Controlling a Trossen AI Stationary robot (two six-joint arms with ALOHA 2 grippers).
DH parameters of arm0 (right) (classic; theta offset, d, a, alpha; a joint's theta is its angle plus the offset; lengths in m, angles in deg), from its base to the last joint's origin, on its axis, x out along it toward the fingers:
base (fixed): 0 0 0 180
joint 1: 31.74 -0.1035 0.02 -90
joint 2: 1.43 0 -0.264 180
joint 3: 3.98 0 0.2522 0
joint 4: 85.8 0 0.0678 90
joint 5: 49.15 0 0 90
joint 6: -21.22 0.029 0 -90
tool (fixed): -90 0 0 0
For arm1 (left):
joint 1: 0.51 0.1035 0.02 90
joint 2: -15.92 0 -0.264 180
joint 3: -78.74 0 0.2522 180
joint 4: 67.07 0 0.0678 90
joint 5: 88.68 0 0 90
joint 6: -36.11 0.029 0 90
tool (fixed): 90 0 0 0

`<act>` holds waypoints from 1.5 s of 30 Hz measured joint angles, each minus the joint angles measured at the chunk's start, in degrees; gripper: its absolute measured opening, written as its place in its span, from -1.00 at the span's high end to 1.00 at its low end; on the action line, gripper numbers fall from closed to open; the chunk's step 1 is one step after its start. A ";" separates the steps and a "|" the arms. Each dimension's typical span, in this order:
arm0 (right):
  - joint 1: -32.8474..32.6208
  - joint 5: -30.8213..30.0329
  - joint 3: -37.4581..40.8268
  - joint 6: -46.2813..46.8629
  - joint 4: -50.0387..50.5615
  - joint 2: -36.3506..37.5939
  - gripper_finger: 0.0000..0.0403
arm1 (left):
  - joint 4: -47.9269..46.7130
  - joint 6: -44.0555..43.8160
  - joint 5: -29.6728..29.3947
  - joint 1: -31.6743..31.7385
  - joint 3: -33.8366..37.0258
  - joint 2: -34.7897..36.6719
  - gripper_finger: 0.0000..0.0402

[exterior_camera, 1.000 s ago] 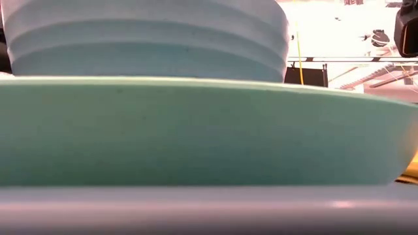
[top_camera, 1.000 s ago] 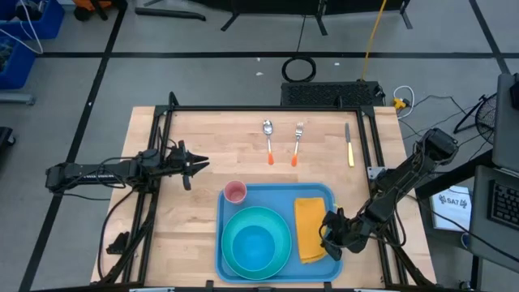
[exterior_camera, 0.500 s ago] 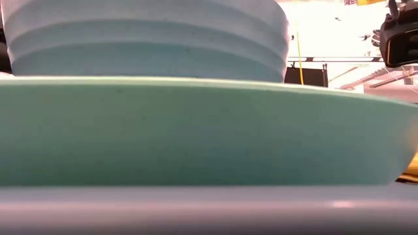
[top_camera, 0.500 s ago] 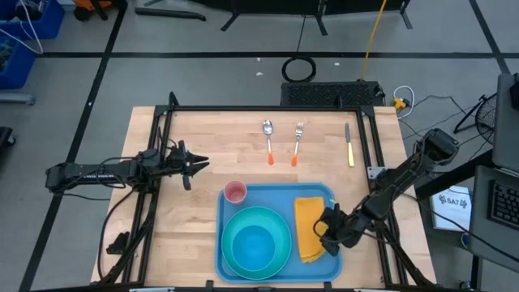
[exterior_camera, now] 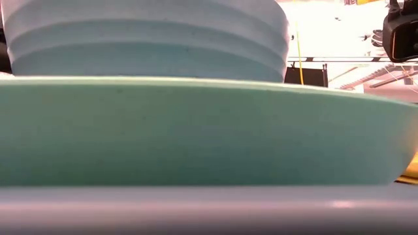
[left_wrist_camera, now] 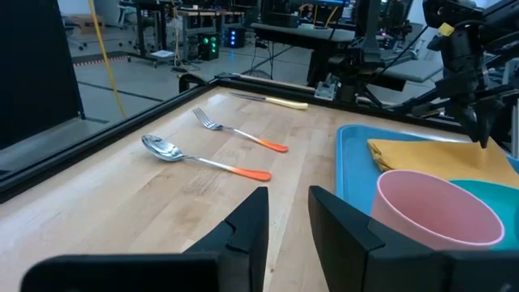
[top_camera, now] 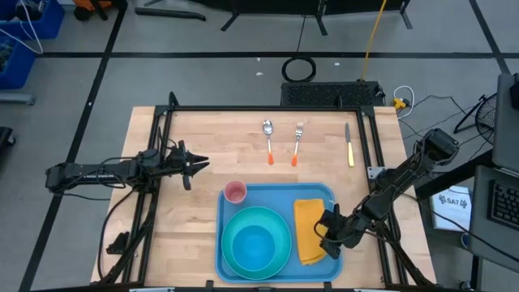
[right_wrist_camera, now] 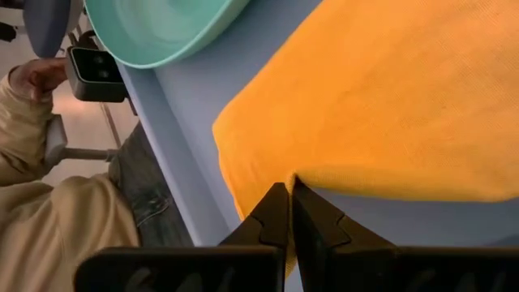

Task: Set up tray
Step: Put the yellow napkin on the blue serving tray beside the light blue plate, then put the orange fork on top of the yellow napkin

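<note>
The light-blue tray (top_camera: 276, 199) lies at the table's near edge. On it are a teal plate (top_camera: 284, 231) carrying a blue bowl (top_camera: 255, 245), a pink cup (top_camera: 235, 191) at its far left corner, and an orange napkin (top_camera: 308, 229) along its right side. My right gripper (top_camera: 328, 234) is low over the tray's right rim, shut at the napkin's right edge (right_wrist_camera: 340, 182). My left gripper (top_camera: 197, 165) waits open near the table's left side, its fingers (left_wrist_camera: 288, 212) pointing toward the table's right. The low view shows mostly the plate (exterior_camera: 196, 130), bowl (exterior_camera: 144, 39) and tray rim (exterior_camera: 196, 209) close up. My right gripper has its shut fingers (right_wrist_camera: 276, 212) on the napkin's right edge (right_wrist_camera: 293, 180), near the near right corner, coming in low from the table's right. The cloth seems pinched at the fingertips and is slightly raised there. The remainder of the napkin lies flat on the tray.
A spoon (top_camera: 268, 138), a fork (top_camera: 297, 142) and a knife (top_camera: 349, 144) lie on the wood toward the far edge, beyond the tray. A black frame rail (top_camera: 268, 109) rings the table. A person's tan sleeve (right_wrist_camera: 32, 122) shows beyond the near edge.
My right gripper has hardly moved over the tray's right rim, and its body is still in the low view's upper right. The napkin lies as before.
</note>
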 joint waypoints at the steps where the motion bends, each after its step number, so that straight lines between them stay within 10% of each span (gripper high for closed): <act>1: 0.00 0.00 0.00 0.15 -0.08 0.00 0.97 | -0.02 0.00 0.00 0.00 0.00 -0.01 0.54; 19: 0.00 1.46 0.00 1.75 -0.42 0.71 0.23 | -0.02 0.00 0.00 0.00 0.00 -0.01 0.54; 36: -0.37 2.67 0.01 4.21 0.71 4.14 0.22 | 0.30 0.00 0.00 0.01 0.00 0.01 0.54; 45: 6.11 -12.57 0.04 -12.57 -1.73 4.11 0.22 | 0.33 -0.02 0.00 0.00 0.00 -0.01 0.54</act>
